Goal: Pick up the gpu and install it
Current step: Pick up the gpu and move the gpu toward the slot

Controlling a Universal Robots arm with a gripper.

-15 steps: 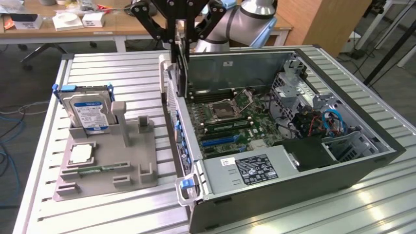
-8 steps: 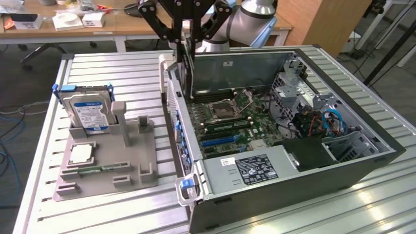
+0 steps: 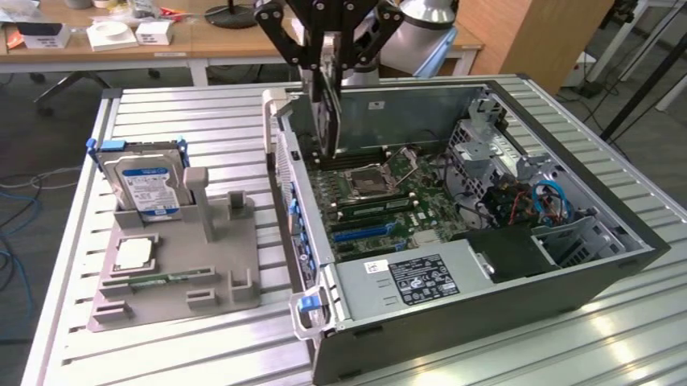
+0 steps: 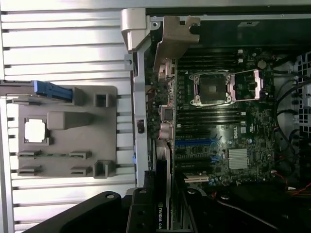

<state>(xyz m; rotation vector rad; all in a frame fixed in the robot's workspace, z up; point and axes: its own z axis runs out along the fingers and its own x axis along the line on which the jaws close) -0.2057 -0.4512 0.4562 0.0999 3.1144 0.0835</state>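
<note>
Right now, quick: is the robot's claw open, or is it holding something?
Gripper: closed on the gpu, which it holds upright at the open computer case.

The robot's gripper (image 3: 325,88) is matte black, built from flat, angular bars joined at round pivot pins, with 2 linkages branching out from a central block. Paler grey finger strips run down from the black links. Behind it, toward the far right of the scene, the arm (image 3: 427,20) has a smooth, rounded, silver-grey joint housing with a light blue part at its edge. In the wrist view the gripper (image 4: 163,211) appears as dark plates with rounded edges and about 4 small round pins or screw heads.
</note>
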